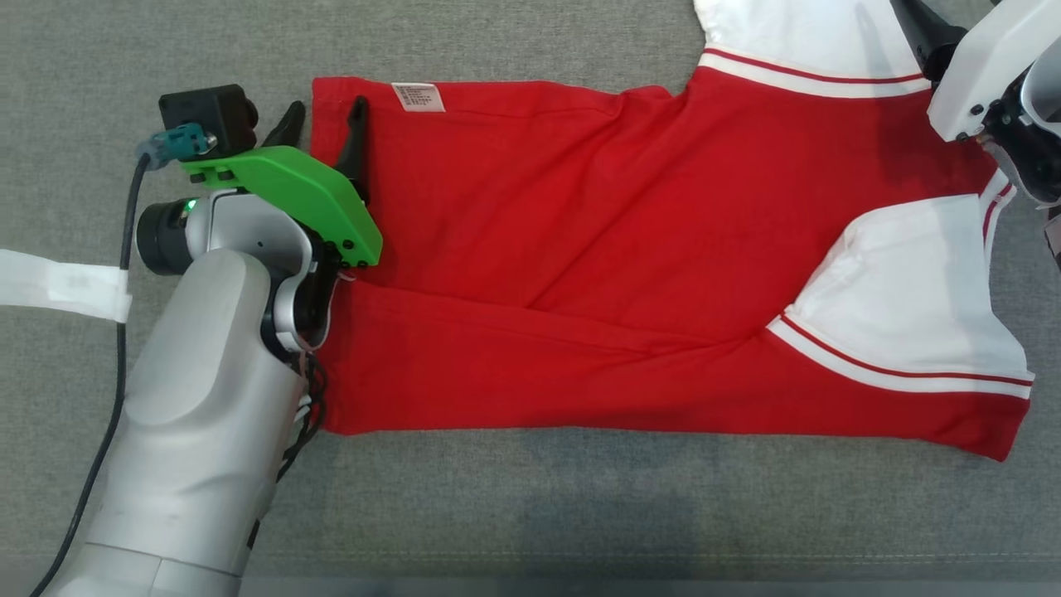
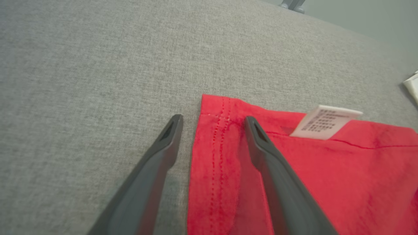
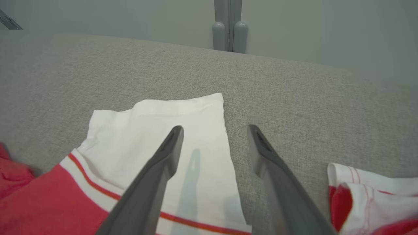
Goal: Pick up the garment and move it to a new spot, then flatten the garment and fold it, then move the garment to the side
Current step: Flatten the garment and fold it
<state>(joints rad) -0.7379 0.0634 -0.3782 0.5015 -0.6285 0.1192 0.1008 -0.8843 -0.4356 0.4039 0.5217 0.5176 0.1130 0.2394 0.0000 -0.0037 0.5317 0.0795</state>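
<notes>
A red garment [image 1: 630,274] with white sleeves lies spread on the grey cloth surface [image 1: 514,514], folded lengthwise, its hem to the left. My left gripper [image 1: 325,124] stands open at the hem's far corner. In the left wrist view the left gripper [image 2: 213,119] straddles the hem's edge [image 2: 215,143], one finger over grey cloth, the other on red fabric beside a white care label [image 2: 326,122]. My right gripper [image 3: 215,128] is open over the far white sleeve [image 3: 156,130], at its right edge. The striped collar [image 3: 369,202] lies to its lower right.
A strip of white tape [image 1: 62,286] and a dark cable [image 1: 124,274] run beside my left forearm. The right arm's white housing [image 1: 986,66] hangs over the garment's top right. Beyond the surface's far edge stand grey posts [image 3: 228,32] against a pale wall.
</notes>
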